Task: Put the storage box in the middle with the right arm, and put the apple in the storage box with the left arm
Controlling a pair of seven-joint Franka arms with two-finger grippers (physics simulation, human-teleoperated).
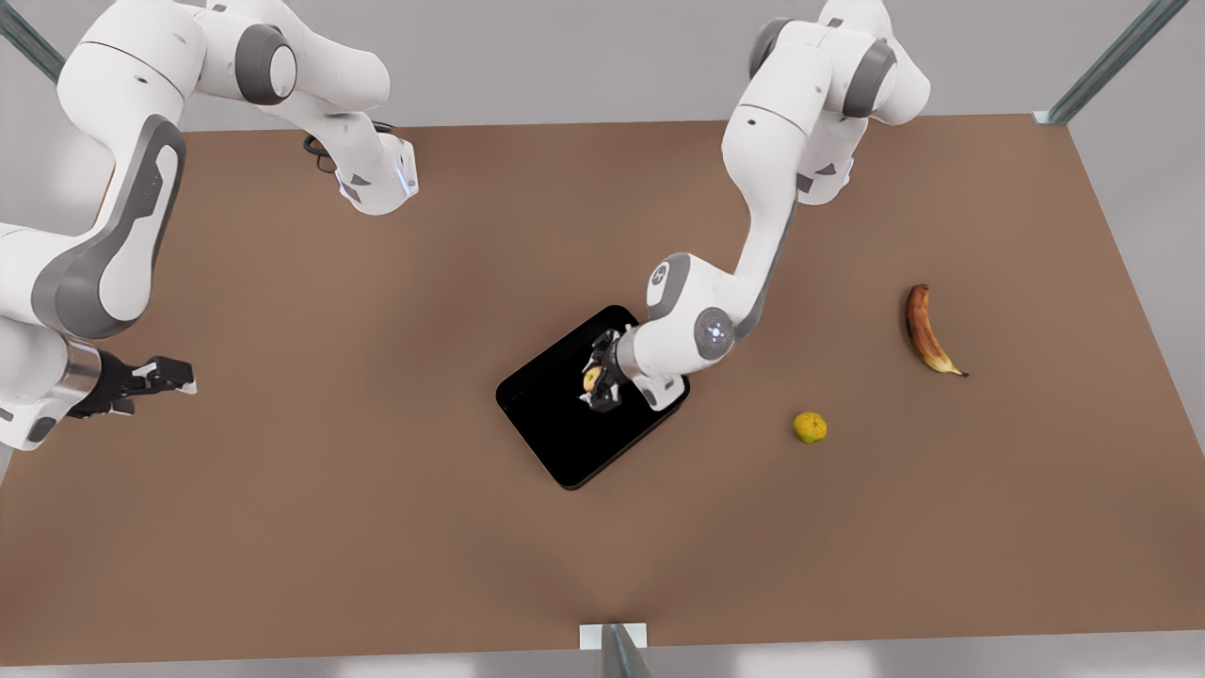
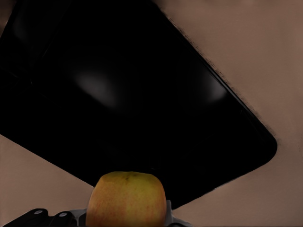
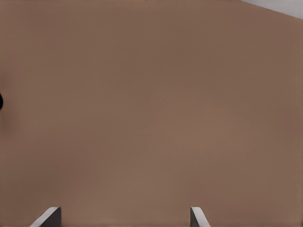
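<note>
— Lying flat and matte brown, the tabletop (image 1: 377, 527), running wide under both arms, with pale grey floor showing past its edges and slanted metal frame struts (image 1: 1111, 61) rising at the far corners.

— Sitting near the middle of it, turned at an angle, the storage box (image 1: 555, 433), glossy black, catching two soft highlights on its bottom in the left wrist view (image 2: 142, 94).

— Hanging over the box, the left claw (image 1: 597, 380), reaching in from the front view's right and gripping the apple (image 1: 592, 379) between its fingers. Showing up close in the left wrist view too, the apple (image 2: 127, 201), yellow with a red blush, held above the black interior.

— Waiting off at the front view's left edge, well apart from the box, the right claw (image 1: 169, 375), fingers standing spread with nothing between them. Showing as two light tips (image 3: 47, 218) over bare brown surface in the right wrist view.

— Resting on the front view's right side, a yellow-green round fruit (image 1: 810, 427) and, farther out, a browned banana (image 1: 927, 331), both lying on the tabletop apart from each other.
</note>
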